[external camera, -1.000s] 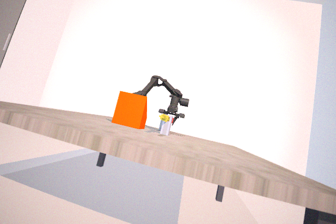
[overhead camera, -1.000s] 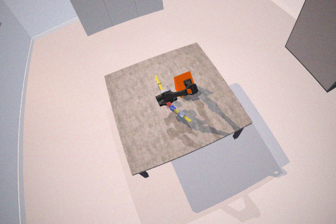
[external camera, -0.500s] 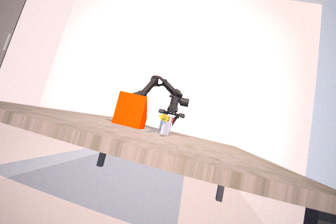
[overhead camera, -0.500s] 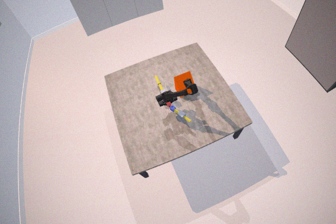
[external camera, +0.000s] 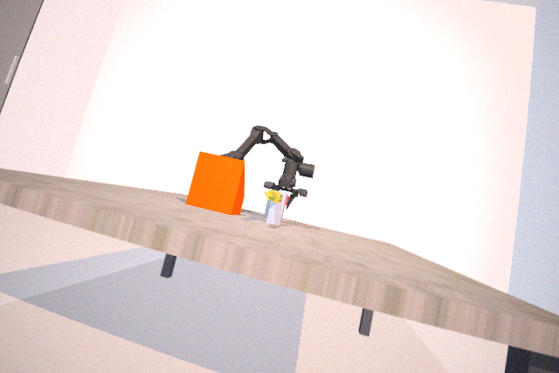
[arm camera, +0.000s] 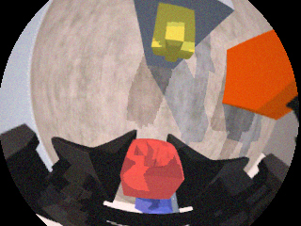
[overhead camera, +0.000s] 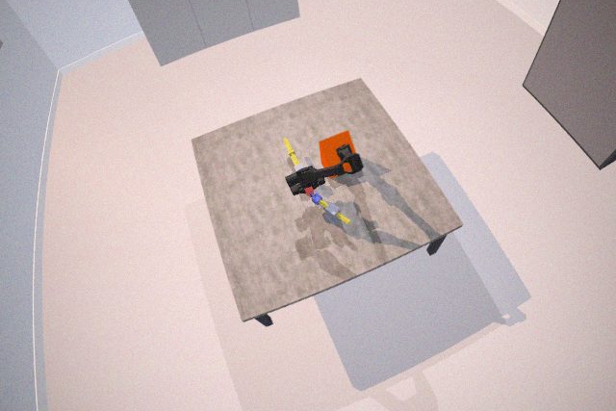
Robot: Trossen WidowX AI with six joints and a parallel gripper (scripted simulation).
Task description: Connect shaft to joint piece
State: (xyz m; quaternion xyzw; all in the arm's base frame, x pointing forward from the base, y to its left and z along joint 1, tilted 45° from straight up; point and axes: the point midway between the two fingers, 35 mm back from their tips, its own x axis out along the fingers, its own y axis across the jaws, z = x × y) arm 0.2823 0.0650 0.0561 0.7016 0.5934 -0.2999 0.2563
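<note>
Item: one claw [overhead camera: 308, 190] [external camera: 287, 202] [arm camera: 151, 135], mine, matte black, two angular fingers, shut on the red piece [overhead camera: 309, 192] [external camera: 286, 200] [arm camera: 151, 169]. All places below are given from that piece.

Item: one red piece, faceted, chunky, smooth-sided, with an uneven hollowed face; held between my fingers above the bench [overhead camera: 239, 227] [external camera: 288, 246] [arm camera: 71, 85]. Where its opening points, I cannot tell.

Item: one blue link [overhead camera: 317, 198] [arm camera: 154, 205], small, angular, just beside the red piece.

Item: yellow shafts, two. The fixed shaft [overhead camera: 343, 218] runs from the blue link to the lower right in the top view. The sliding shaft [overhead camera: 290, 148] [external camera: 272, 196] [arm camera: 174, 32] lies to the upper left, apart from the red piece, at an angle to the first; raised lugs on it.

Item: pale blocks, two, flat-faced. The fixed block [overhead camera: 332, 209] stands to the lower right, the guide block [overhead camera: 298, 166] [external camera: 274, 213] to the upper left, partly behind my claw in the top view.

Item: one orange box [overhead camera: 334, 141] [external camera: 216, 183] [arm camera: 256, 75], plain, flat-sided, to the upper right.

Item: one bench, grey-brown, streaked like wood grain, beneath everything listed.
</note>
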